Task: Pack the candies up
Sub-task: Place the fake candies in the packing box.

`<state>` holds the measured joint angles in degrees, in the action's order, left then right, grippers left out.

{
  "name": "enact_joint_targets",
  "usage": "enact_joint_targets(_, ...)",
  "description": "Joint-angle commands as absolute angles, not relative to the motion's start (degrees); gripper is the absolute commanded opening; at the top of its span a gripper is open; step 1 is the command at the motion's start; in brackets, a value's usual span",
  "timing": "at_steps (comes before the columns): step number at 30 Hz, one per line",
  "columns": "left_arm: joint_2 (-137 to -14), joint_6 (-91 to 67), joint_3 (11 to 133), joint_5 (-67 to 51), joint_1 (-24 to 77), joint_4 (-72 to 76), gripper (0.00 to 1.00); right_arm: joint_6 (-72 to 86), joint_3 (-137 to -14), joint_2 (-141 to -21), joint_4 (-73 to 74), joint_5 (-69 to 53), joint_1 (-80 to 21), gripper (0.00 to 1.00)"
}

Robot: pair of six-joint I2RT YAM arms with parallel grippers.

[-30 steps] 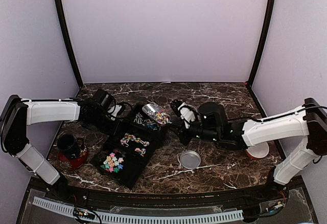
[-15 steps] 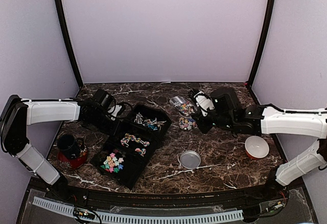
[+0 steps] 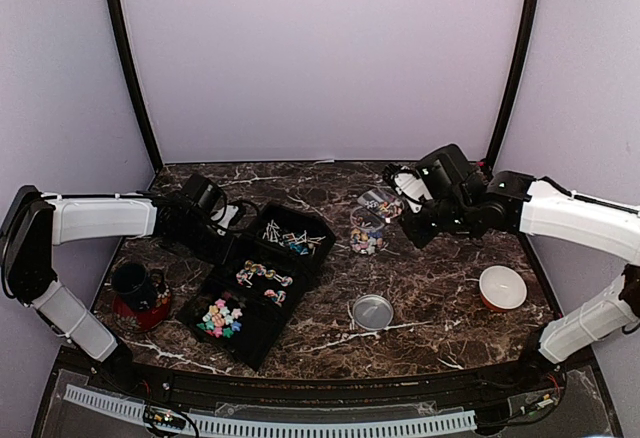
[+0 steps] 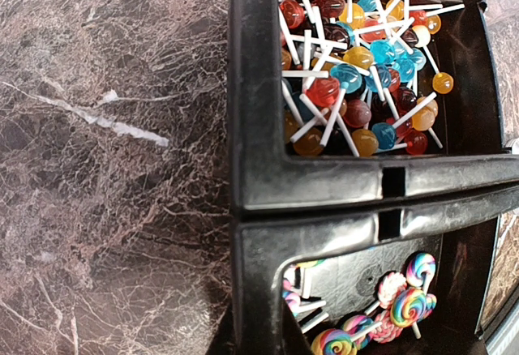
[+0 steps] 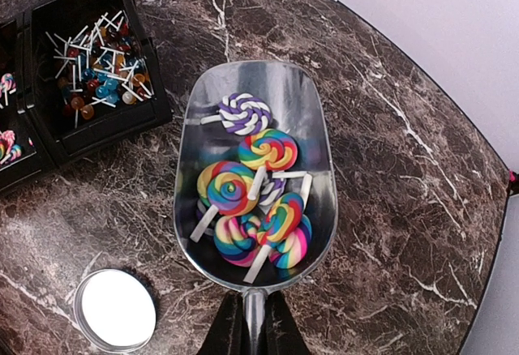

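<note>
— Right wrist view, nearest first: the right gripper (image 5: 245, 327) is clamped tight on the handle of the scoop (image 5: 243, 87).
— And the candies (image 5: 255, 201)?
— Rainbow swirl lollipops on white sticks, heaped in the scoop above the table (image 5: 389, 168) (light, hard, likely to slide, so carry it level by the handle). Farther off, the left gripper (image 3: 222, 220) is closed on the tray's rim.
</note>
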<state>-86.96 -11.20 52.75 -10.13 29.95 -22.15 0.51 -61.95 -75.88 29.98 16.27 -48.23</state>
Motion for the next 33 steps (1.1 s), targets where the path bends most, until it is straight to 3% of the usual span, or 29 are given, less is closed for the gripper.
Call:
enact_joint_targets(1,-83.6,-12.7,55.1,-13.8,29.9,-18.4,0.00,0.9,-65.6,-77.6,37.1,17.3,-47.1,0.00)
enact_joint_targets(33,-83.1,-12.7,55.2,-14.6,29.9,-18.4,0.00,-1.2,-84.8,-92.8,59.0,21.6,-45.9,0.00)
